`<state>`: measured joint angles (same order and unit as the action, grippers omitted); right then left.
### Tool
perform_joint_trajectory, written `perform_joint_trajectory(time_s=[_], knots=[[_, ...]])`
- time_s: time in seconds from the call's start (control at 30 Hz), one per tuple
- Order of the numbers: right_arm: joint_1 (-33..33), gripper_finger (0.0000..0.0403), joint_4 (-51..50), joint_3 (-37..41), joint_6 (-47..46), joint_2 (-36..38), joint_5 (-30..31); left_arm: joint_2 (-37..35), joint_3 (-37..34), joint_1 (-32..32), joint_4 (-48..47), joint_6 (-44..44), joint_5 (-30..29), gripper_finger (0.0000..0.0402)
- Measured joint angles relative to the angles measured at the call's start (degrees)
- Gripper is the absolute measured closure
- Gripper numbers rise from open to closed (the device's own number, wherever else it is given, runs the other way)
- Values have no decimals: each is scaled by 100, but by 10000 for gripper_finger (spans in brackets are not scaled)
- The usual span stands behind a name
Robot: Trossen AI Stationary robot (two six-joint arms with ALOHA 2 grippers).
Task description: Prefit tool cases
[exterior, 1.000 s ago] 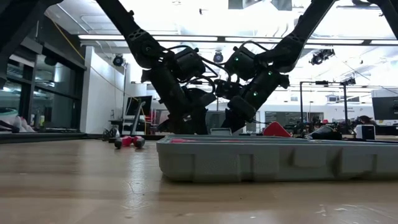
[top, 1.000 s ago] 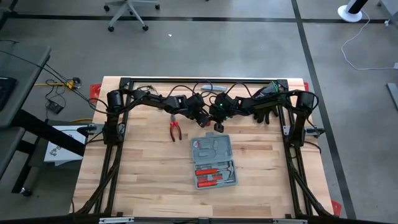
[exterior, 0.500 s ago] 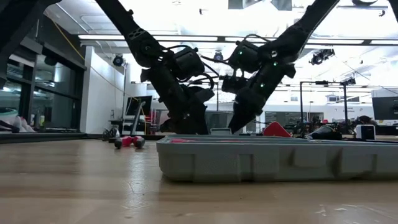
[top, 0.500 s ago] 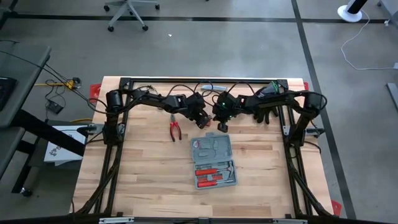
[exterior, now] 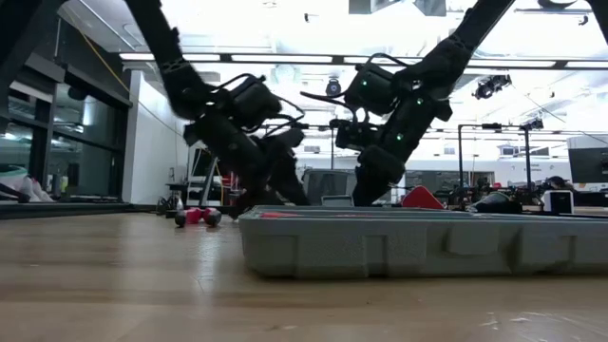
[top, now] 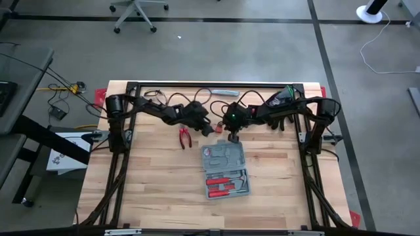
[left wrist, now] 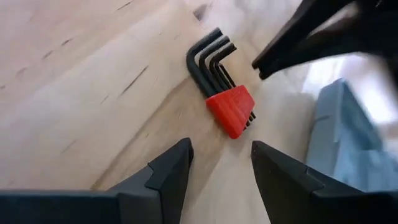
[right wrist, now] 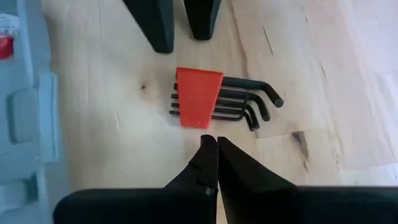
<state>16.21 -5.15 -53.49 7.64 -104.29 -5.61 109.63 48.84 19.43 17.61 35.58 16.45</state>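
The left gripper (left wrist: 217,165), fingers spread, hovers beside the hex key set (left wrist: 224,93) behind the tool case (top: 225,170); the right gripper (right wrist: 211,149), pressed together, may knock it away.

Bare worktop (top: 157,190) lies open at nine o'clock of the tool case (top: 225,169) (lid flat). At twelve o'clock, both grippers and a hex key set (right wrist: 211,99) crowd the gap.

Hex keys (right wrist: 217,99), red pliers (top: 184,136), wooden table (top: 151,190)
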Motion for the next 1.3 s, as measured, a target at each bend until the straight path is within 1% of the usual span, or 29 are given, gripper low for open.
perform_joint_trajectory(time_s=[0.07,0.17,0.23,0.4,0.7,0.9,1.3], knots=[[0,403,3,0,-49,-2,-2,-14,-178,72,464,245,114,236],[-58,403,31,0,-169,-2,0,-24,-294,97,663,446,5,236],[-118,403,50,0,-232,-18,89,-25,-304,95,662,442,-112,236],[-221,403,95,0,-297,-189,237,-18,-284,74,638,297,-128,236],[-214,403,180,-1,-440,-222,252,-11,-288,66,642,249,-170,236],[-214,403,439,0,-485,-234,212,-9,-286,-67,646,331,-199,236],[-214,403,450,0,-574,-234,199,-9,-286,-145,655,439,-208,236]])
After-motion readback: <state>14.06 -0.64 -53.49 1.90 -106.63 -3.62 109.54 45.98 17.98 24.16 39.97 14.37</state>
